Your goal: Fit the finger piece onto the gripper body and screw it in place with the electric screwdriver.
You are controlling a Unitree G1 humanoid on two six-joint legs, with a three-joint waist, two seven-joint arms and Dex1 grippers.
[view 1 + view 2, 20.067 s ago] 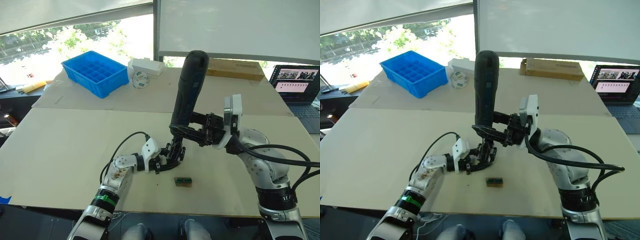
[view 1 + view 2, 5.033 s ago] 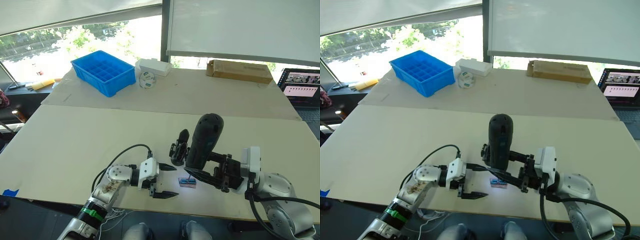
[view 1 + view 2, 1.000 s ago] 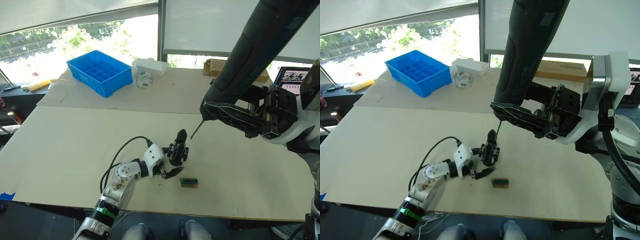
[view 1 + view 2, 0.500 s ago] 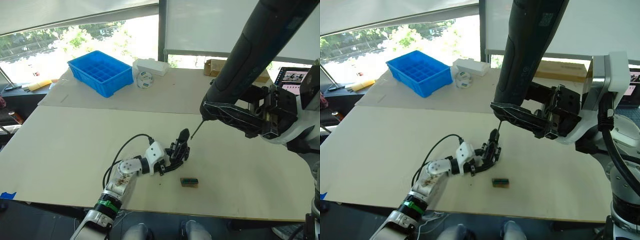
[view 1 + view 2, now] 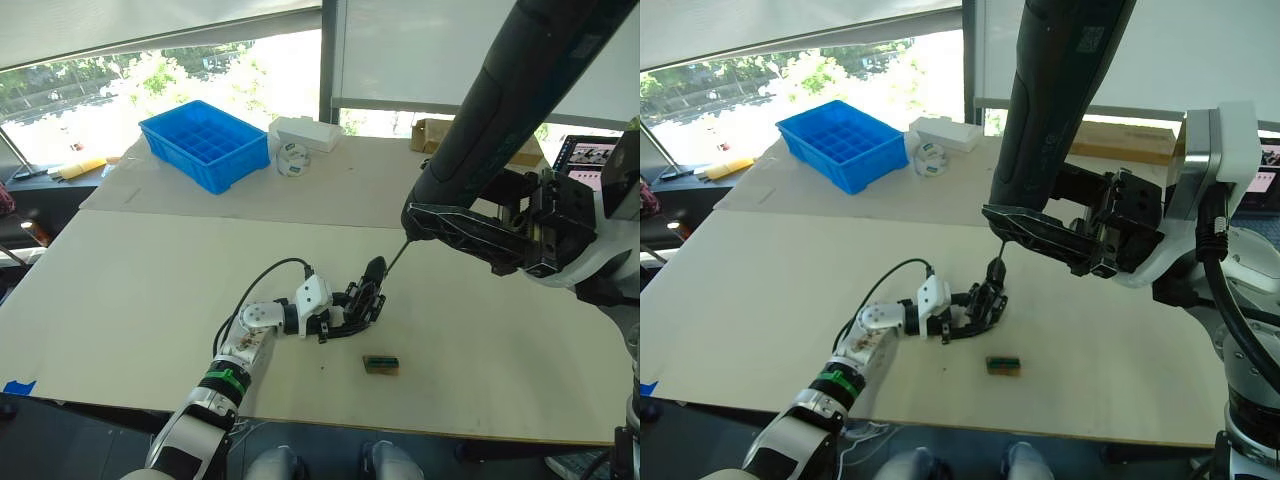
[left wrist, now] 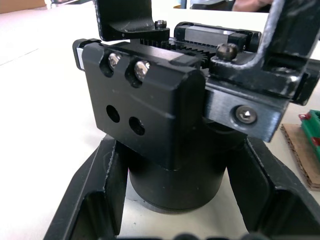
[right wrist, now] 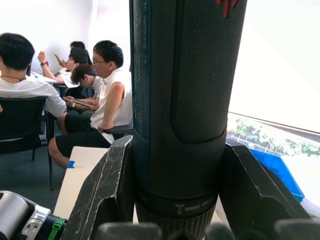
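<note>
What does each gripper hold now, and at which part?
Left gripper clamps the gripper body at its round base. Right gripper clamps the electric screwdriver around its lower barrel.

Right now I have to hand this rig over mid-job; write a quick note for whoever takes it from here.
Left hand: shut on the gripper body, holding it on the table by its round base.
Right hand: shut on the electric screwdriver, held high and tilted, bit tip just above the body's upright finger.
Nearby: small green block on the table.
Done: body steadied, driver lined up.
Left: lower the bit onto a screw and drive it. I cannot tell how far the screws are in.
</note>
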